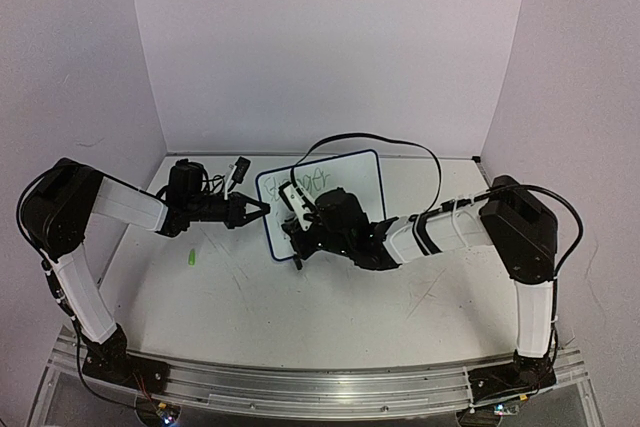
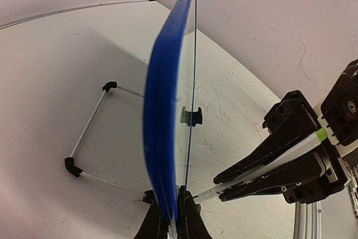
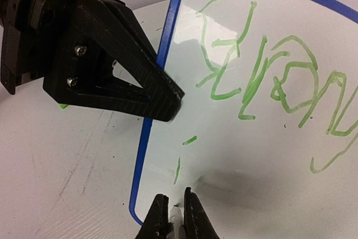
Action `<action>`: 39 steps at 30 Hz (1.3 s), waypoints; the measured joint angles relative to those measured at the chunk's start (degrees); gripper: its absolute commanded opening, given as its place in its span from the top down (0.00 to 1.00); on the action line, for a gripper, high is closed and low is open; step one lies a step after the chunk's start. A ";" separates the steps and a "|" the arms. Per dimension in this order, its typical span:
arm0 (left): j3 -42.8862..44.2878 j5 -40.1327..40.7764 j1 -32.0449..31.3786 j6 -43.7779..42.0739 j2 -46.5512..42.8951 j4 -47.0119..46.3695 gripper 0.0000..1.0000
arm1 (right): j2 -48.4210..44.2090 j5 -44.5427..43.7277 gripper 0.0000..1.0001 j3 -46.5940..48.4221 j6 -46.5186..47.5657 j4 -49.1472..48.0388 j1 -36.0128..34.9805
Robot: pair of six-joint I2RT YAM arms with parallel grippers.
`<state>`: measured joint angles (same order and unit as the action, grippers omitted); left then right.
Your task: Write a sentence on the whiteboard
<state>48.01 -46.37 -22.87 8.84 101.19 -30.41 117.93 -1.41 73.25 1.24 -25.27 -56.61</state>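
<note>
Table [image 1: 300, 297]: white, scuffed top enclosed by white walls, carrying all items below. Arms, 2: left arm [image 1: 90, 217] reaches in from the left, right arm [image 1: 500, 237] from the right, and they meet near the far middle of the table. Whiteboard [image 1: 350, 175]: 1 white panel with rounded corners and a thin blue frame, standing propped on edge at the far middle of the table, between the 2 grippers. Left gripper [image 2: 170, 216]: black, 2 fingers, pinched onto the whiteboard's left edge; the left wrist view shows the panel edge-on, rising straight up out of the closed tips. Right gripper [image 3: 174, 208]: black, 2 fingers, clamped along a pen, tips just off the lower left part of the writing face. Sentence [image 3: 263, 71]: 1 row of large looping green strokes across the upper face, partly legible, plus 2 short green dashes below it near the lower left corner, just above the right gripper's tips. Wire stand [image 2: 86, 130]: thin metal frame with black corner caps, lying on the table behind the panel. Pen [image 2: 268, 163]: slim white barrel with a green band at its rear, lying lengthwise between the right fingers, nib end pointing at the panel. Clip [image 2: 193, 117]: 1 small black piece on the panel's far edge. Green piece [image 1: 190, 259]: 1 small item on the table below the left gripper, well apart from the whiteboard; too small to identify.
</note>
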 measured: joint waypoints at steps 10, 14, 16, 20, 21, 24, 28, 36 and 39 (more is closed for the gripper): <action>0.00 -0.02 0.00 -0.02 0.02 0.00 1.00 | -1.29 3.42 1.00 -0.51 0.01 -2.49 -0.17; 0.00 0.00 0.00 -0.02 0.00 0.00 1.00 | -1.44 2.43 1.00 0.69 0.08 -3.07 -0.17; 0.00 -0.02 0.00 -0.02 0.00 0.02 1.00 | -1.44 1.48 1.00 1.76 0.22 -3.17 -0.15; 0.00 -0.02 0.00 -0.04 0.02 0.02 1.00 | -1.44 -0.35 1.00 4.02 0.70 -3.22 -0.15; 0.00 -0.02 0.00 -0.04 0.00 0.02 1.00 | -1.44 -0.84 1.00 4.51 0.92 -3.33 -0.14; 0.00 -0.02 0.00 -0.04 0.02 0.02 1.00 | -1.30 -1.75 1.00 5.45 1.35 -3.22 0.01; 0.00 -0.01 0.00 -0.07 0.01 0.04 1.00 | -0.55 -2.30 1.00 6.46 1.77 -3.09 0.08; 0.00 0.04 0.04 -0.05 0.02 0.35 1.00 | 0.84 -2.45 1.00 6.75 1.78 -2.91 -0.06; 0.00 0.07 0.04 -0.06 0.02 0.37 1.00 | 0.87 -2.47 1.00 6.75 1.72 -2.91 -0.06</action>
<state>48.01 -46.30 -22.83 8.78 101.21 -30.04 118.80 -3.87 80.01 2.97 -28.18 -56.66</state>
